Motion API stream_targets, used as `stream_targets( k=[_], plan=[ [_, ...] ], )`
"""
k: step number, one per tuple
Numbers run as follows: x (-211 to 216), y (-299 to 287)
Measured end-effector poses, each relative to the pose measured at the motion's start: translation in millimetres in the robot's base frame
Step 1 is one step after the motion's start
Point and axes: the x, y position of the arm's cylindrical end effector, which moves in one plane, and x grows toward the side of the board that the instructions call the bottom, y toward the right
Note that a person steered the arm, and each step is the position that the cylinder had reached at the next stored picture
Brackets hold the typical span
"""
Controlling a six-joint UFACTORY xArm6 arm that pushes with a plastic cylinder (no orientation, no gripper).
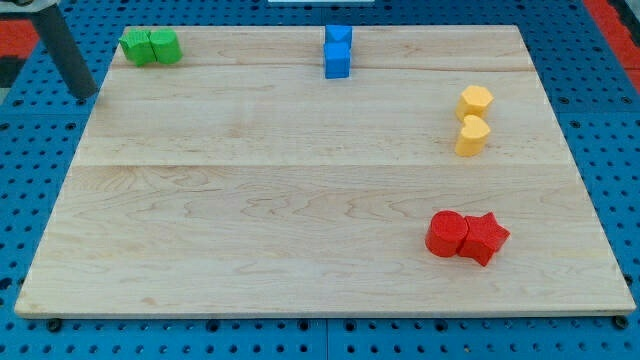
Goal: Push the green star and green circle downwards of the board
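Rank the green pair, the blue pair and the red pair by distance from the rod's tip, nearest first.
My tip sits at the board's upper-left edge.
1. Green pair, top left.
2. Blue pair, top middle.
3. Red pair, lower right.

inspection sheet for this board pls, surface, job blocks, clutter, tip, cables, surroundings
surface: pale wooden board, flat.
job's things: green star and green circle touching, at the view's top left corner.
clutter: two blue blocks top centre; two yellow blocks right; red circle touching red star, lower right.
grippers: my tip off the board's left edge, below-left of the green pair, apart.
cables: nothing seen.
surroundings: blue pegboard.
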Motion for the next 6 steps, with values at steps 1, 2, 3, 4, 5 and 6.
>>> stream_targets(
  k=[1,2,3,4,5,6],
  plan=[
    [-59,26],
    [-88,-1],
    [-87,-1],
    [-102,21],
    [-92,33],
    [-89,21]
  ],
)
